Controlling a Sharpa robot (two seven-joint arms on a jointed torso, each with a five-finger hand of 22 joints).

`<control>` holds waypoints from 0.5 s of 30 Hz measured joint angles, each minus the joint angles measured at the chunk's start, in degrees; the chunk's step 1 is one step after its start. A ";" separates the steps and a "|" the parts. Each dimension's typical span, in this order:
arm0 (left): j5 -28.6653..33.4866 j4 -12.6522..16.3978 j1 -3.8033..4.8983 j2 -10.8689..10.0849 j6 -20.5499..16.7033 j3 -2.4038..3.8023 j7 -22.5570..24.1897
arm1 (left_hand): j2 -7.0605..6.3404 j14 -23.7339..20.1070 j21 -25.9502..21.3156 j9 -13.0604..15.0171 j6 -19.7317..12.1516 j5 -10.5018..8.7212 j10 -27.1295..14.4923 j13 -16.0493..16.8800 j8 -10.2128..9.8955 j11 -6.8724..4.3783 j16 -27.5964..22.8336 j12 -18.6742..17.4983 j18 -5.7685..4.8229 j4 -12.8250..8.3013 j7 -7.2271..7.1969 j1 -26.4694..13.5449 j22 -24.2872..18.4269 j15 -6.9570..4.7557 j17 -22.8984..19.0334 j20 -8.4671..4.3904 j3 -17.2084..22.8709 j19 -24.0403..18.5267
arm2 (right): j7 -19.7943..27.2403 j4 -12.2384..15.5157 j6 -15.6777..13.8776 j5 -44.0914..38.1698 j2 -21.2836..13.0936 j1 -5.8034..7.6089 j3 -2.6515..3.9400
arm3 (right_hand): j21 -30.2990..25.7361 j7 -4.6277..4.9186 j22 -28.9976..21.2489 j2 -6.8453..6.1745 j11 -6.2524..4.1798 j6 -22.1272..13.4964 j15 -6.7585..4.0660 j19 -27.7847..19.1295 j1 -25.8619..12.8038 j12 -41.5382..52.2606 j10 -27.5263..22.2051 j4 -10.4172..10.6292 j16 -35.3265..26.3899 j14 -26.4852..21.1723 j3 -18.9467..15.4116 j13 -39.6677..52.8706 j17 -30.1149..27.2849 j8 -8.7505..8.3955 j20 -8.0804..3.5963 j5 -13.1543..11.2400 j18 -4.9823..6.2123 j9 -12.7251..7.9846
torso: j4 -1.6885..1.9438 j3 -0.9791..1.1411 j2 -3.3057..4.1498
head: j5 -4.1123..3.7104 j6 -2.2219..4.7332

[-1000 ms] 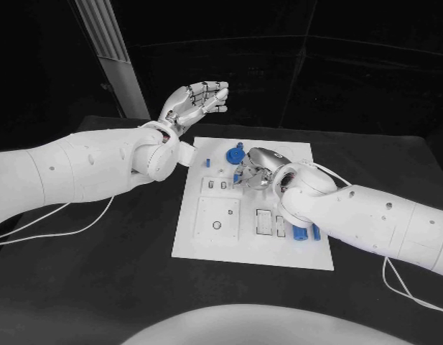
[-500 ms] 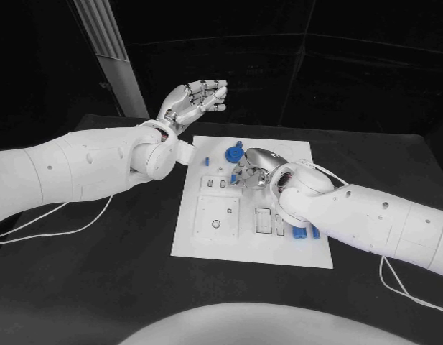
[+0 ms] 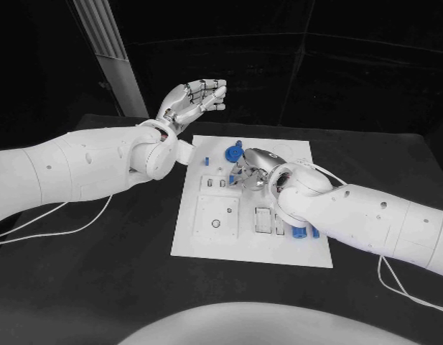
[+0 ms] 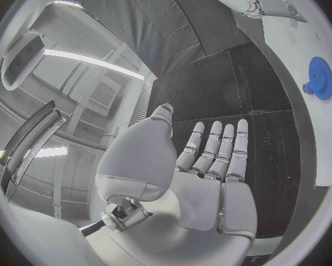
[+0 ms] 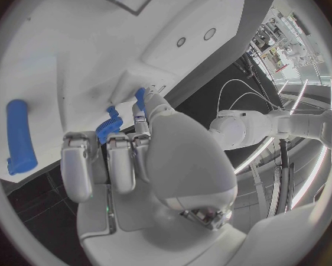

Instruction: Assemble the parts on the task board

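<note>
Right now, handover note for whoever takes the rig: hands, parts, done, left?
Left hand: raised beyond the far edge of the task board, fingers apart, holding nothing.
Right hand: low over the middle of the board, fingertips at a small blue part; whether it grips it I cannot tell.
Parts: blue gear near the board's far edge; blue rod lying loose on the board; more blue pieces beside the right forearm.
Done: cannot confirm any part seated.
Left: likely seat the part under the right hand, then the loose ones.
</note>
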 measured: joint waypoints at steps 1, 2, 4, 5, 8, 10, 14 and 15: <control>0.00 0.00 0.00 0.00 0.00 0.00 0.00 | 0.00 0.00 0.00 0.00 0.00 0.00 0.00 0.00 0.00 0.00 0.00 0.00 0.00 0.00 0.00 0.00 0.00 0.00 0.00 0.00 0.00 0.00 | 0.01 0.00 0.05 -0.01 0.00 -0.03 0.00 | 0.00 0.00 0.00 0.00 0.00 0.00 0.02 0.00 0.00 0.00 0.00 0.00 0.00 -0.02 0.00 0.00 0.00 -0.01 0.00 0.00 0.00 0.00 | 0.00 0.00 0.00 | -0.03 -0.01; 0.00 0.00 0.00 0.00 0.00 0.00 0.00 | 0.00 0.00 0.00 0.00 0.00 0.00 0.00 0.00 0.00 0.00 0.00 0.00 0.00 0.00 0.00 0.00 0.00 0.00 0.00 0.00 0.00 0.00 | 0.01 0.00 0.10 -0.01 0.00 -0.05 0.00 | 0.00 0.00 0.00 0.00 0.03 -0.01 0.21 0.00 0.00 0.00 -0.03 0.00 0.00 -0.22 0.00 0.00 0.00 -0.03 0.00 0.00 0.00 0.00 | 0.00 0.00 0.00 | -0.05 -0.03; 0.00 0.01 0.00 0.00 0.00 0.00 0.00 | 0.00 0.00 0.00 0.00 0.00 0.00 0.00 0.00 0.00 0.00 0.00 0.00 0.00 0.00 0.00 0.00 0.00 0.00 0.00 0.00 0.00 0.00 | 0.02 0.00 0.19 -0.02 0.00 -0.08 0.00 | 0.00 0.00 0.00 0.00 0.21 -0.02 0.21 0.00 0.00 0.00 -0.21 0.00 0.00 -0.21 0.00 0.00 0.00 -0.04 0.00 -0.01 0.00 0.00 | 0.00 0.00 0.00 | -0.11 -0.04; 0.00 0.02 0.00 -0.01 0.00 0.00 0.00 | 0.00 0.00 0.00 0.00 0.00 0.00 0.00 0.00 0.00 0.00 0.00 0.00 0.00 0.00 0.00 0.00 0.00 0.00 0.00 0.00 0.00 0.00 | 0.03 0.00 0.24 -0.03 0.00 -0.11 0.00 | 0.00 0.00 0.00 0.00 0.21 -0.02 0.21 0.00 0.00 0.00 -0.21 0.00 0.00 -0.21 0.00 0.00 0.00 -0.04 0.00 -0.01 0.00 0.00 | 0.00 -0.01 -0.01 | -0.12 -0.04; 0.00 0.03 0.00 -0.03 0.00 0.00 0.00 | 0.00 0.00 0.00 0.00 0.00 0.00 0.00 0.00 0.00 0.00 0.00 0.00 0.00 0.00 0.00 0.00 0.00 0.00 0.00 0.00 0.00 0.00 | 0.04 -0.03 0.36 -0.04 0.02 -0.12 0.00 | 0.00 0.00 0.00 -0.29 0.21 -0.03 0.32 0.00 -0.29 0.00 -0.21 -0.16 0.00 -0.09 -0.17 0.00 0.00 -0.36 0.00 -0.01 0.00 -0.06 | 0.00 -0.01 -0.02 | -0.19 0.02; 0.00 0.04 0.00 -0.04 0.00 0.00 0.00 | 0.00 0.00 0.00 0.00 0.00 0.00 0.00 0.00 0.00 0.00 0.00 0.00 0.00 0.00 0.00 0.00 0.00 0.00 0.00 0.00 0.00 0.00 | 0.04 -0.04 0.46 -0.04 0.03 -0.12 0.02 | 0.00 0.01 0.00 -0.29 0.20 -0.05 0.42 0.14 -0.29 0.00 -0.21 -0.33 0.00 0.00 -0.11 0.00 0.00 -0.36 0.14 -0.01 0.00 -0.18 | 0.00 -0.01 -0.02 | -0.20 0.08; 0.00 0.04 0.00 -0.06 0.00 0.00 0.00 | 0.00 0.00 0.00 0.00 0.00 0.00 0.00 0.00 0.00 0.00 0.00 0.00 0.00 0.00 0.00 0.00 0.00 0.00 0.00 0.00 0.00 0.00 | 0.04 -0.06 0.60 -0.17 0.06 -0.11 0.04 | 0.00 0.29 0.00 -0.29 0.33 -0.35 0.42 0.16 -0.29 0.00 -0.08 -0.49 0.00 0.00 -0.15 0.00 0.00 -0.71 0.26 -0.01 0.00 -0.21 | 0.00 -0.01 -0.02 | -0.26 0.10; 0.00 0.04 0.00 -0.06 0.00 0.00 0.00 | 0.00 0.00 0.00 0.00 0.00 0.00 0.00 0.00 0.00 0.00 0.00 0.00 0.00 0.00 0.00 0.00 0.00 0.00 0.00 0.00 0.00 0.00 | 0.04 -0.07 0.63 -0.22 0.06 -0.11 0.04 | 0.00 0.36 0.00 -0.44 0.41 -0.43 0.42 0.00 -0.44 0.00 0.00 -0.58 0.00 0.00 -0.24 0.00 0.00 -0.86 0.42 -0.01 0.00 -0.25 | 0.00 -0.01 -0.02 | -0.27 0.09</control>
